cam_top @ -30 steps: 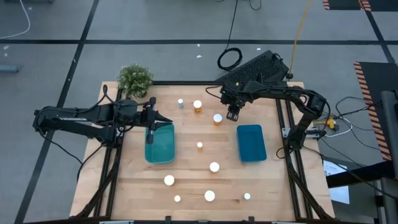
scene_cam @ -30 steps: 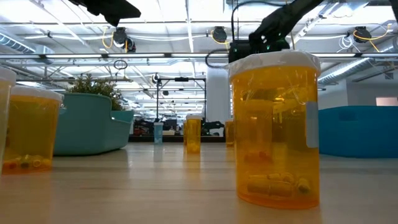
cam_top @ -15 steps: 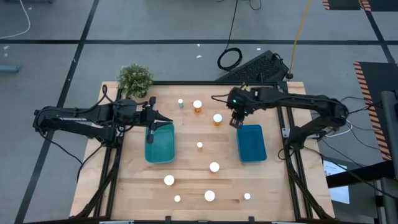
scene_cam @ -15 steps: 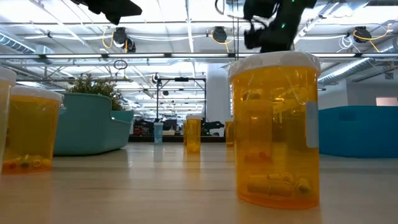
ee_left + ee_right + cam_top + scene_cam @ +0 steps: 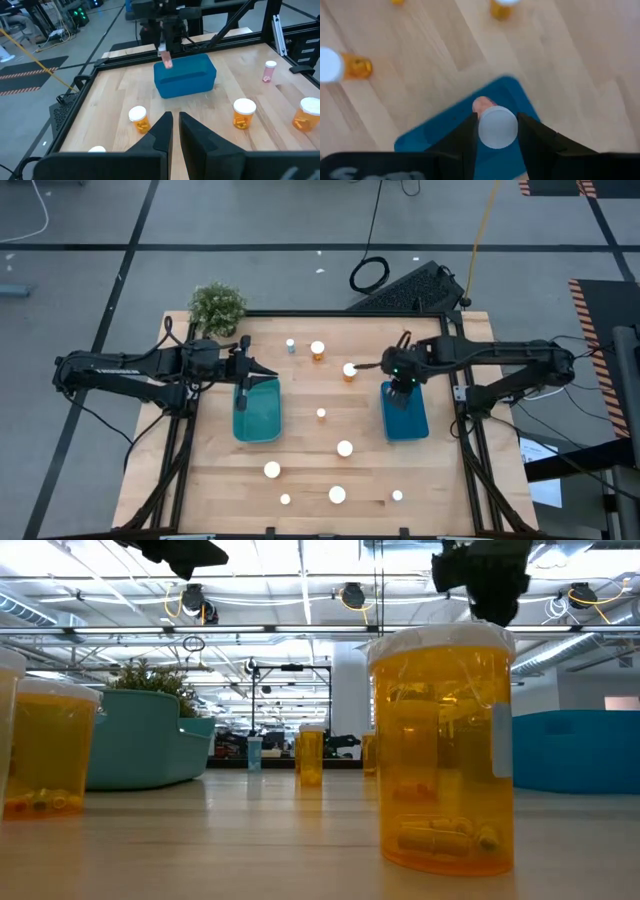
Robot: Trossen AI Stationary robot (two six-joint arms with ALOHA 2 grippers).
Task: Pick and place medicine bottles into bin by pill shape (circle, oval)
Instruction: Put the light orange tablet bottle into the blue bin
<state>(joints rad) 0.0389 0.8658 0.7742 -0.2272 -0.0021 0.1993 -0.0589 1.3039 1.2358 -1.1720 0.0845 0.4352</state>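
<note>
Bottle (image 5: 496,127), pink with a white cap, hangs in the right gripper's (image 5: 496,131) fingers above the blue bin (image 5: 404,409) at frame right, apparently for dropping; the left gripper's (image 5: 174,131) fingers are nearly closed, empty.

place: robotics lab | cues: taped concrete floor (image 5: 80,220); ceiling trusses (image 5: 250,632); cables (image 5: 370,275); workstations

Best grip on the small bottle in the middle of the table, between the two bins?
Probably from straight above, fingers closing on the sides just below the white cap. The small bottle stands upright and alone on the table, teal bin on one side and blue bin on the other, so nothing blocks a vertical approach. The right gripper carries its pink bottle that way.
</note>
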